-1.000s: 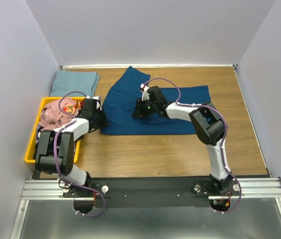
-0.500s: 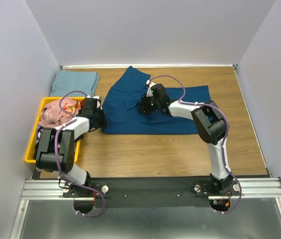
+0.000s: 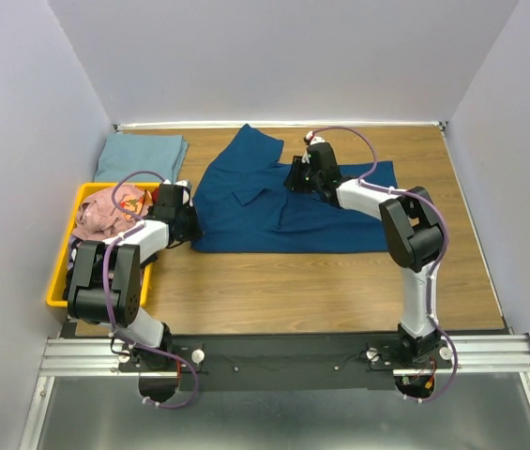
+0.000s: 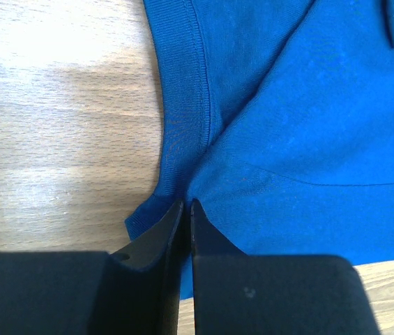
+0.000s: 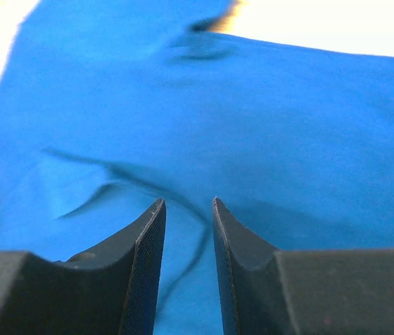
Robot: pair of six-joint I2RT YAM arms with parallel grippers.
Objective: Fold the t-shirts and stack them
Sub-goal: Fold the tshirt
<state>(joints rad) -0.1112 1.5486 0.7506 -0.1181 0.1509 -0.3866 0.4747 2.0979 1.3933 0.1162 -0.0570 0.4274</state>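
left jaws clamped on shirt (image 3: 321, 225) hem corner, right jaws slightly apart over its far half; hold left taut, pinch one layer.

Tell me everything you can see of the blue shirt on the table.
The blue t-shirt is soft knit cloth with a stitched hem, lying spread and creased on the wooden table, one sleeve pointing to the far edge. The left gripper looks shut on its near left corner; the right gripper is only slightly open over its far middle.
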